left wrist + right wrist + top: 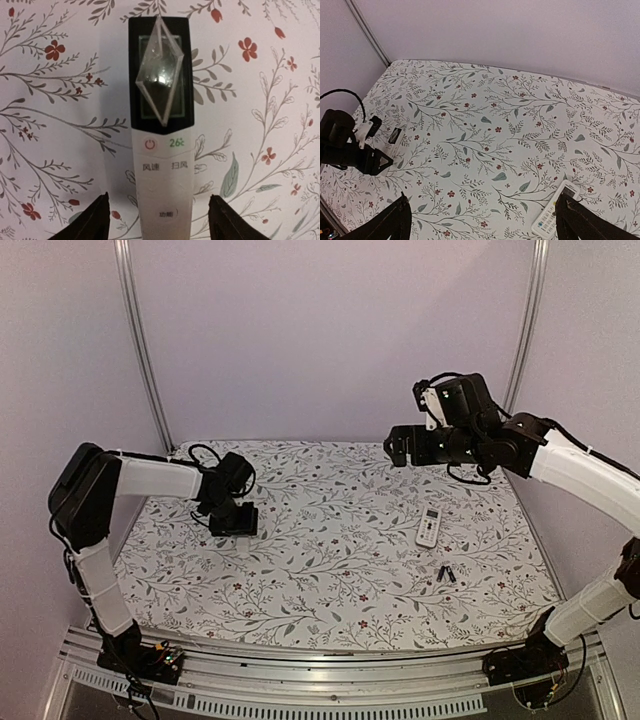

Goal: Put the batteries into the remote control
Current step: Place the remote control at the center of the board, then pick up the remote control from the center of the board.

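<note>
A white remote with a black display lies face up on the floral cloth. My left gripper stands open astride its lower end, with a gap on each side between the fingers and the remote. In the top view that gripper is low at the left. A second white remote lies at the right, and two small dark batteries lie just in front of it. My right gripper hangs open high above the table's back right, holding nothing. Its wrist view shows the second remote by its right finger.
The floral cloth covers the whole table. Plain walls and two metal posts close it in at the back and sides. The left arm shows at the left of the right wrist view.
</note>
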Controlling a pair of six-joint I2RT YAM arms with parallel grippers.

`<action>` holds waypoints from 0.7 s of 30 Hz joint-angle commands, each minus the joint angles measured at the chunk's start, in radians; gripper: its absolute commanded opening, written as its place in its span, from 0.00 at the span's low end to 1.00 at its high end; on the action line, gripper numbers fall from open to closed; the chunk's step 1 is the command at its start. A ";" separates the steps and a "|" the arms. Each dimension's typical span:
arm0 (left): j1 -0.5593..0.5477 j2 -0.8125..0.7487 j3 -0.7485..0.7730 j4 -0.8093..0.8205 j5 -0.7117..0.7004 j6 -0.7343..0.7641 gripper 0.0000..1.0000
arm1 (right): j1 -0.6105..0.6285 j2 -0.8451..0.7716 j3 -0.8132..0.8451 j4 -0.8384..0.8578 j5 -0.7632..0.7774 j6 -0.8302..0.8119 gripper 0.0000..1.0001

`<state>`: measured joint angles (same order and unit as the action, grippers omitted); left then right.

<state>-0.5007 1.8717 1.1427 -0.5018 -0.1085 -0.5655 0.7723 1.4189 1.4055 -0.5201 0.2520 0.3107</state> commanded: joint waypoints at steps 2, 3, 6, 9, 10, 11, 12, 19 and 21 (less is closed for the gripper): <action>0.003 -0.124 0.060 -0.053 -0.023 0.030 0.70 | -0.138 0.074 -0.097 -0.119 -0.010 0.121 0.99; 0.001 -0.143 0.065 -0.053 -0.018 0.035 0.70 | -0.165 0.086 -0.113 -0.116 -0.013 0.139 0.99; -0.015 -0.202 0.080 -0.055 -0.021 0.047 0.70 | -0.205 0.128 -0.146 -0.118 0.033 0.163 0.99; -0.033 -0.246 0.086 -0.055 -0.044 0.047 0.71 | -0.237 0.194 -0.165 -0.113 0.019 0.166 0.98; -0.035 -0.259 0.086 -0.055 -0.052 0.046 0.71 | -0.245 0.215 -0.173 -0.109 0.015 0.170 0.97; -0.039 -0.267 0.084 -0.055 -0.058 0.046 0.71 | -0.253 0.232 -0.179 -0.103 0.009 0.172 0.96; -0.043 -0.276 0.084 -0.055 -0.061 0.047 0.71 | -0.258 0.259 -0.184 -0.098 0.001 0.172 0.96; -0.052 -0.278 0.075 -0.055 -0.046 0.045 0.71 | -0.303 0.385 -0.183 -0.054 -0.054 0.167 0.97; -0.060 -0.272 0.074 -0.055 -0.042 0.044 0.71 | -0.317 0.416 -0.178 -0.051 -0.076 0.166 0.97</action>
<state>-0.5396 1.5932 1.2221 -0.5419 -0.1535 -0.5266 0.4847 1.7782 1.2331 -0.6003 0.2234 0.4675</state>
